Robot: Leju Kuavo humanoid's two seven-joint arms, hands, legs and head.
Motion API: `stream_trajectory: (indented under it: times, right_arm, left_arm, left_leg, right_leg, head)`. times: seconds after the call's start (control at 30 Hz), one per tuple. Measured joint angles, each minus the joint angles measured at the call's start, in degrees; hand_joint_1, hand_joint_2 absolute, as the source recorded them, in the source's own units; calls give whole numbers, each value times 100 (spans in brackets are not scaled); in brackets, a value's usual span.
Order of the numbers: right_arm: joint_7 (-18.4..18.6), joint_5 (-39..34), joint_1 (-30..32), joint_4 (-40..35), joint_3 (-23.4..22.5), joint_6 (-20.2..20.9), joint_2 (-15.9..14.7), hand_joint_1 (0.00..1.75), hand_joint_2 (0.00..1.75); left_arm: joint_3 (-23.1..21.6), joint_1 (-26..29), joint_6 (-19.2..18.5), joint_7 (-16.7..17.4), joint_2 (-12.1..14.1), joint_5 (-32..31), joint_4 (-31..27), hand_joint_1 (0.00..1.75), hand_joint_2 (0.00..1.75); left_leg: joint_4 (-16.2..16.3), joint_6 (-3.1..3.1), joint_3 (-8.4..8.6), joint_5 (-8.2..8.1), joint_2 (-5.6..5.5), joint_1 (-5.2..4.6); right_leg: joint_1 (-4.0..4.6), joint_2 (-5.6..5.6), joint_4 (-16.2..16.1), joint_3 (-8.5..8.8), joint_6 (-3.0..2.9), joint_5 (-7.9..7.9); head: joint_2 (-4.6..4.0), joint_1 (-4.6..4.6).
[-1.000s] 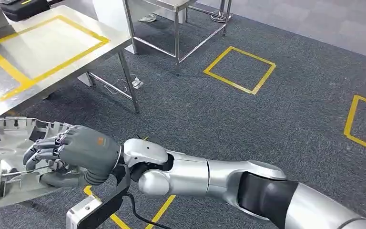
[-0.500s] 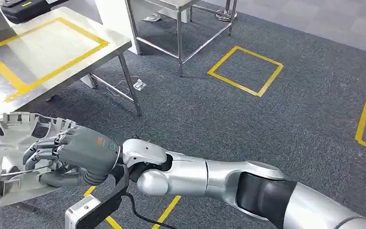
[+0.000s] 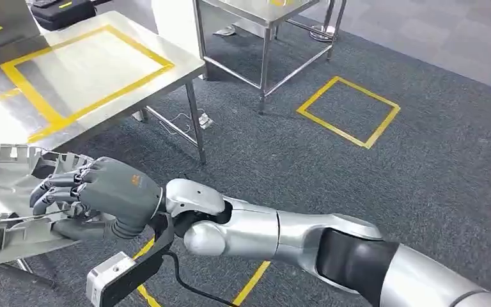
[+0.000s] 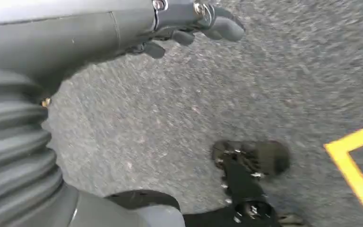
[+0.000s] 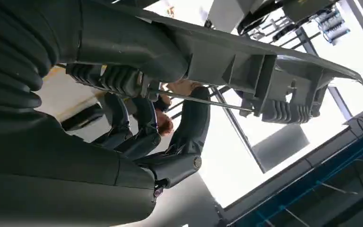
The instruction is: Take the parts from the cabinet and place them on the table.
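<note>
A large grey plastic part (image 3: 13, 192) with ribs and notched edges hangs at the lower left of the head view, over the near edge of the steel table (image 3: 185, 61). My right hand (image 3: 112, 195) grips its right side, fingers curled over the top and thumb underneath. The right wrist view looks at the underside of the same part (image 5: 246, 56), with my right hand (image 5: 123, 118) wrapped round its rim and a thin metal rod. My left hand (image 4: 189, 23) hangs above the dark carpet and holds nothing, its fingers loosely apart.
The table top carries a yellow tape rectangle (image 3: 86, 64) and a black case (image 3: 61, 9) at its far end. A second steel frame table (image 3: 265, 25) stands behind it. Yellow tape squares (image 3: 348, 109) mark the grey carpet to the right.
The whole view has shifted, so the camera moved: the table and floor marks now lie further right and lower. My right hand keeps the same grip on the part.
</note>
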Motion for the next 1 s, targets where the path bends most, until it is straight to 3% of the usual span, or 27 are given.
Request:
stream_trajectory:
  times: [0.03,0.07,0.1,0.13,0.17,0.23,0.27,0.3,0.33,0.37,0.43,0.47,0.5,0.53,0.57,0.6,0.63,0.67,0.7,0.73,0.9,0.93,0.97,1.0]
  right_arm:
    - [0,-4,-12,6,-7,7,-11,175,175]
    - [-9,-22,-20,11,-11,13,-13,175,175]
    - [-5,-22,-30,9,-13,13,-13,175,175]
    - [-7,-35,-42,9,-31,15,-11,175,175]
    - [-7,-35,-71,9,-35,19,-7,175,175]
    - [-7,-48,-102,9,-42,24,11,175,175]
    - [-9,-48,-106,11,-42,26,13,175,175]
    - [-13,-48,-103,18,-42,31,13,175,175]
    - [-13,-48,-103,31,-42,33,13,175,175]
    - [-15,-50,-102,39,-42,33,13,175,175]
    - [-13,-52,-94,68,-42,33,13,175,175]
    - [-13,-52,-91,81,-42,33,13,175,175]
    - [-13,-52,-89,96,-42,33,13,175,175]
    - [-13,-52,-84,118,-39,35,7,175,175]
    - [-15,-55,-77,125,-33,35,7,175,175]
    - [-18,-55,-77,127,-33,33,2,175,175]
    - [-13,-57,-85,125,-33,35,7,175,175]
    - [-20,-59,-105,116,-35,33,20,175,175]
    - [-18,-61,-121,107,-37,33,24,175,175]
    - [-18,-63,-123,100,-42,31,31,175,175]
    - [-15,-65,-124,100,-44,33,33,175,175]
    - [-24,-59,-124,101,-44,35,31,175,175]
    - [-24,-61,-120,101,-44,35,29,175,175]
    - [-22,-59,-99,105,-44,37,20,175,175]
  left_arm:
    - [2,9,0,0,-13,2,9,0,175]
    - [4,-7,2,2,-15,2,11,0,175]
    - [4,-18,7,9,-15,2,9,0,175]
    - [4,-15,15,7,-18,2,4,0,175]
    - [4,-18,20,5,-15,2,2,0,175]
    - [4,-36,24,0,-13,2,2,0,175]
    - [7,-59,24,2,-18,2,2,0,175]
    - [7,-61,24,0,-24,4,4,0,175]
    - [7,-45,24,0,-24,4,4,0,175]
    - [7,-19,24,0,-24,9,9,0,175]
    - [7,18,24,-6,-24,11,13,0,175]
    - [7,25,24,-15,-22,11,13,0,175]
    - [7,35,24,-17,-24,11,15,0,175]
    - [7,59,24,-17,-35,11,37,0,175]
    - [9,55,24,-19,-44,11,48,0,175]
    - [9,54,17,-15,-46,11,50,0,175]
    - [7,49,20,-19,-48,9,39,0,175]
    - [9,20,20,-22,-48,7,28,0,175]
    - [9,-33,22,-26,-48,4,13,0,175]
    - [7,-37,20,-26,-48,4,4,0,175]
    - [9,-36,20,-24,-48,4,0,0,175]
    - [11,-58,24,-30,-22,2,-4,0,175]
    - [13,-60,26,-30,-22,0,-4,0,175]
    - [24,-36,22,-30,-29,0,0,0,175]
  left_leg:
    - [0,-27,59,-91,-14,-12]
    - [-3,-80,128,-173,-58,-32]
    - [-62,-110,125,-233,-32,-33]
    - [-11,-161,259,-159,-31,-34]
    - [73,-188,215,-54,-34,-35]
    - [609,-241,-75,151,46,-29]
    - [976,-272,-331,249,93,-24]
    - [1301,-302,-631,145,106,-12]
    - [1484,-311,-875,-156,113,-10]
    - [1531,-309,-1060,-532,117,-6]
    - [1286,-297,-1270,-953,127,11]
    - [1007,-298,-1294,-815,137,25]
    - [649,-320,-1294,-361,159,45]
    - [229,-342,-1290,520,213,77]
    - [-61,-296,-1280,1168,310,60]
    - [30,-208,-1202,1088,308,17]
    - [39,-163,-1172,1051,276,20]
    - [50,-105,-1145,978,265,2]
    - [64,-49,-1072,937,227,1]
    - [48,-31,-1059,920,222,14]
    - [43,-21,-1051,907,216,12]
    - [40,50,-895,749,197,8]
    - [40,58,-860,719,194,4]
    - [40,78,-534,484,130,-19]
  right_leg:
    - [25,-1,-456,35,-40,688]
    - [48,25,-467,52,-59,664]
    - [69,29,-476,116,-77,631]
    - [38,60,-540,161,-121,622]
    - [39,44,-561,233,-162,559]
    - [1,44,-599,445,-229,464]
    - [0,39,-618,531,-252,403]
    - [0,37,-635,634,-254,324]
    - [-1,36,-648,738,-254,233]
    - [-6,42,-656,859,-252,138]
    - [-20,55,-656,1127,-232,-71]
    - [-28,56,-656,1267,-218,-183]
    - [-34,54,-656,1393,-193,-293]
    - [-26,56,-657,1443,-152,-400]
    - [-4,82,-590,1567,-112,-536]
    - [-6,92,-641,1609,-60,-642]
    - [-13,82,-643,1727,-16,-662]
    - [-31,83,-505,1680,10,-552]
    - [-46,80,-159,1467,32,-365]
    - [-58,73,-6,1367,41,-301]
    - [-63,66,74,1321,45,-263]
    - [-40,57,989,643,57,-119]
    - [-37,57,1102,521,60,-206]
    - [11,57,1212,-45,30,-1240]
  head:
    - [0,2]
    - [0,-24]
    - [0,-33]
    - [0,-35]
    - [0,-17]
    - [0,-40]
    - [0,-88]
    - [0,-66]
    - [0,-68]
    - [0,-74]
    - [0,-72]
    - [0,-72]
    - [0,-74]
    - [0,-89]
    - [0,-133]
    - [0,-116]
    - [0,-122]
    - [0,-125]
    - [0,-120]
    - [0,-111]
    - [0,-96]
    - [0,-70]
    - [0,-70]
    - [0,-63]
